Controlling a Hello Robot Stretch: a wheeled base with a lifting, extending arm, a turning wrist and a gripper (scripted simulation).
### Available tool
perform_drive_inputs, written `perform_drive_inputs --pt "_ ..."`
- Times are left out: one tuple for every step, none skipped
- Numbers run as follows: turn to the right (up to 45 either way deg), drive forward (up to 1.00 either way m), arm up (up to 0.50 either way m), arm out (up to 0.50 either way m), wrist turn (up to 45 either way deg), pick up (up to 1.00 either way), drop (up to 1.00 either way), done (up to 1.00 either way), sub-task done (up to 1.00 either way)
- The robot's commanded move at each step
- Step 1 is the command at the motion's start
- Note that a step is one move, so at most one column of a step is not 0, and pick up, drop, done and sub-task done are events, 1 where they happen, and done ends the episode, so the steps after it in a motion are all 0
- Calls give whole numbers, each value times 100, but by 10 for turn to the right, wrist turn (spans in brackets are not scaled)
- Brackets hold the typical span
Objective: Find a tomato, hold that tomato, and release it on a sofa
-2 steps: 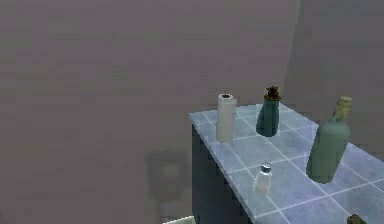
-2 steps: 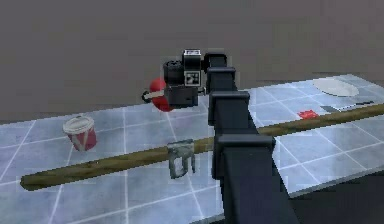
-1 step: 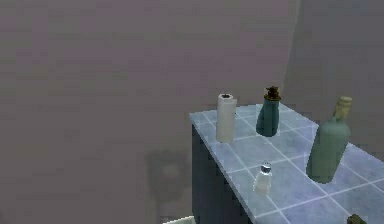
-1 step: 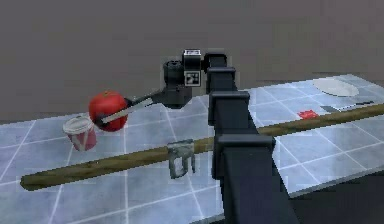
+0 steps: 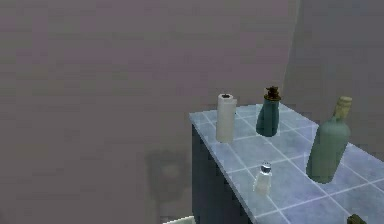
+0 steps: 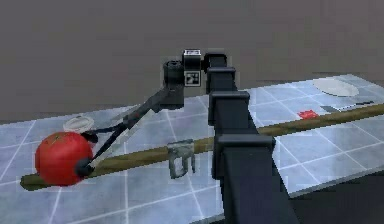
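Arm: one dark square bar, reaching out above the tiled counter; wrist: at the bar's far end, over the counter's middle, carrying two white marked squares; gripper: dark body turned sideways along the counter, two thin fingers slanting down toward its surface, tips at a red tomato; whether it holds anything cannot be told.

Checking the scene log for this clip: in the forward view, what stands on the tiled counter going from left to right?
White paper-towel roll → dark teal bottle-shaped vase with a brown top → tall pale green glass bottle.
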Motion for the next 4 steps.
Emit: perform_drive_inputs --pt "0 0 0 0 -210 0 0 0 0" --pt "0 0 0 -28 0 0 0 0 0" --pt "-450 0 0 0 0 0 0 0 0" --pt "-450 0 0 0 0 0 0 0 0"
